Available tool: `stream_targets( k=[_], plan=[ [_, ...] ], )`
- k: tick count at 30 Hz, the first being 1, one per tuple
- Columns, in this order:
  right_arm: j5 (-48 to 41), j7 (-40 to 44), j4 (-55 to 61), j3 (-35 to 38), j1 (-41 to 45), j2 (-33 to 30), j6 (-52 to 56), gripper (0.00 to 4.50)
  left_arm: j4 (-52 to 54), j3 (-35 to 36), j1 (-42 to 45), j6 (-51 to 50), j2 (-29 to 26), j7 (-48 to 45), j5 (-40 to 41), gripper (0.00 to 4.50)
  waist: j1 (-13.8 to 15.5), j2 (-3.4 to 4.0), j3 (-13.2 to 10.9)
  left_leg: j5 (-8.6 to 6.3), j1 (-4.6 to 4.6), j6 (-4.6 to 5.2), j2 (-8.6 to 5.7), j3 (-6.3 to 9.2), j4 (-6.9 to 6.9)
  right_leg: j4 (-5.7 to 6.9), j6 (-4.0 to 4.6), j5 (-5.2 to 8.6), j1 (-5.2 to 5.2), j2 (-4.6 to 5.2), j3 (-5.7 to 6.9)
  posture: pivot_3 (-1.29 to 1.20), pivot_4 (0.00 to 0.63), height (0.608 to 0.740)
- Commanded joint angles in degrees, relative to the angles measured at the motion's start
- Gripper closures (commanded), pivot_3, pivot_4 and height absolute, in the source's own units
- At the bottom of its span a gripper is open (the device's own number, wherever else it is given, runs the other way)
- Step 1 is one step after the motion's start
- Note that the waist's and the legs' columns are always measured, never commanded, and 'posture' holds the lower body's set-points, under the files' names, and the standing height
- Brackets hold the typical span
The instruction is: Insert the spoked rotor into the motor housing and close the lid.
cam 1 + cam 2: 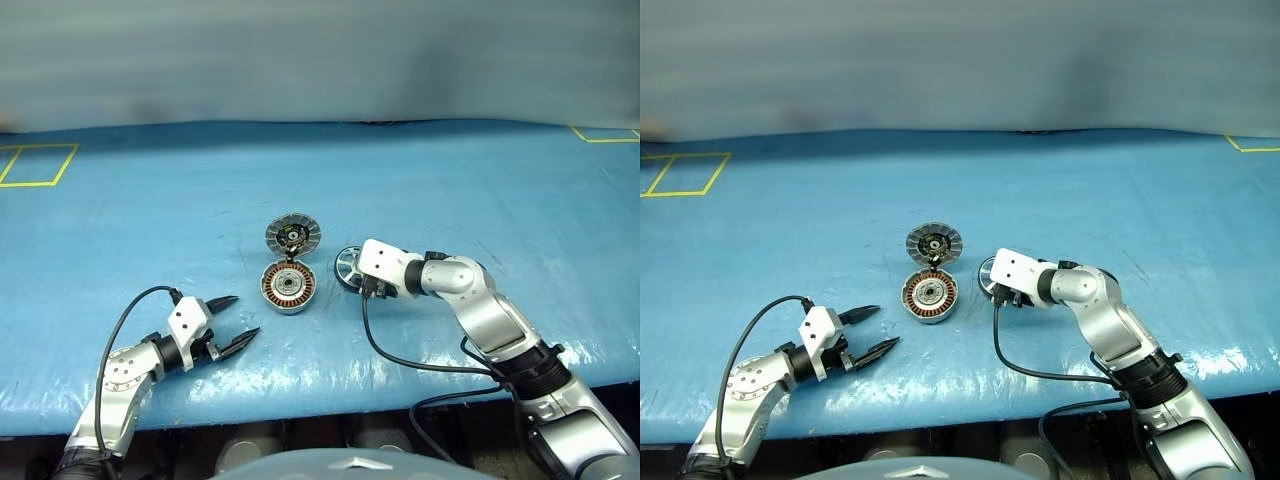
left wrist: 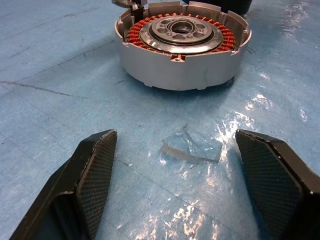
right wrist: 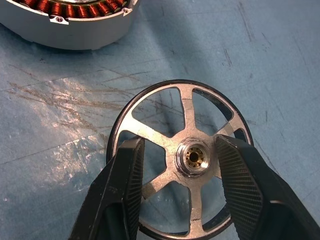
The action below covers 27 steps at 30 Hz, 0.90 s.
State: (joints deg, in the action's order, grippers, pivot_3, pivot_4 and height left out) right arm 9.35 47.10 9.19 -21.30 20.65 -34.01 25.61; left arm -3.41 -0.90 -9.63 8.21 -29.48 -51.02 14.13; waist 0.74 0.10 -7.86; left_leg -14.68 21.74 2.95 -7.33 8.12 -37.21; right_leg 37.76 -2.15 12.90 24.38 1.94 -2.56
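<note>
The motor housing point(image 1: 288, 287) lies on the blue table cover, its copper windings ringing a silver hub point(image 2: 182, 31). Its hinged lid point(image 1: 292, 235) lies open behind it with the ribbed face up. Just right of the housing, my right gripper point(image 3: 179, 141) is part open over the spoked rotor point(image 3: 192, 107), one finger on each side of its hub. The rotor point(image 1: 347, 264) is tilted up off the cover. My left gripper point(image 1: 246, 315) stands open near the front edge, pointing at the housing with nothing between its fingers point(image 2: 95, 165).
Yellow tape squares mark the cover at the far left point(image 1: 40, 165) and far right point(image 1: 605, 133). A small clear scrap point(image 2: 192, 150) lies on the cover between my left fingers. Black cables hang from both wrists near the front edge.
</note>
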Motion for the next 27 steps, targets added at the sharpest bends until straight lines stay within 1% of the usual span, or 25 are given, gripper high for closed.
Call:
stream_targets(
  k=[1,9,15,19,22,27],
  plan=[
    [-0.2,-0.3,-0.7,1.5,0.8,-0.1,0.2,2.18,1.7,0.7,0.3,0.9,0.1,0.1,0.7,0.45,0.0,0.0,0.0,0.01,0.0,-0.01,0.0,0.0,0.0,0.0,0.0,0.0,0.0,0.0,0.0,0.0,0.15,0.74],
    [-3.1,-0.1,-0.8,3.8,1.4,0.9,1.8,2.18,1.9,0.9,0.1,0.9,-0.1,0.1,0.7,0.45,0.0,0.0,0.0,0.01,0.01,-0.01,0.0,0.0,0.0,0.0,0.0,0.0,0.01,0.0,0.0,0.0,0.15,0.74],
    [-4.1,-0.2,-1.9,3.9,1.8,0.9,2.1,2.18,1.9,0.8,0.1,0.8,0.0,0.0,0.7,0.45,0.0,0.0,0.0,0.0,0.01,0.0,0.0,0.0,0.01,-0.01,0.0,0.0,0.01,0.0,-0.01,0.0,0.15,0.74],
    [-5.7,1.3,-4.0,3.6,2.2,1.3,2.8,2.18,1.8,0.7,0.2,0.8,0.0,-0.2,0.8,0.45,0.0,0.0,0.0,0.0,0.01,0.01,0.0,0.0,0.01,0.0,0.0,0.0,0.01,0.0,-0.01,0.0,0.15,0.74],
    [-5.7,2.6,-6.0,2.0,2.3,1.2,2.1,2.18,1.8,0.6,0.3,0.8,0.1,-0.2,0.7,0.45,0.0,0.0,0.0,-0.02,0.0,0.04,0.0,0.0,0.01,-0.01,0.0,0.0,0.0,0.0,-0.01,0.0,0.15,0.74],
    [-5.0,2.1,-4.3,1.9,2.4,1.0,2.0,2.18,2.0,0.7,-0.1,0.9,0.2,-0.1,0.7,0.45,0.0,-0.01,0.0,-0.02,0.0,0.04,0.01,0.0,0.01,0.01,0.0,0.0,0.0,0.0,0.0,0.0,0.15,0.74]
  ],
)
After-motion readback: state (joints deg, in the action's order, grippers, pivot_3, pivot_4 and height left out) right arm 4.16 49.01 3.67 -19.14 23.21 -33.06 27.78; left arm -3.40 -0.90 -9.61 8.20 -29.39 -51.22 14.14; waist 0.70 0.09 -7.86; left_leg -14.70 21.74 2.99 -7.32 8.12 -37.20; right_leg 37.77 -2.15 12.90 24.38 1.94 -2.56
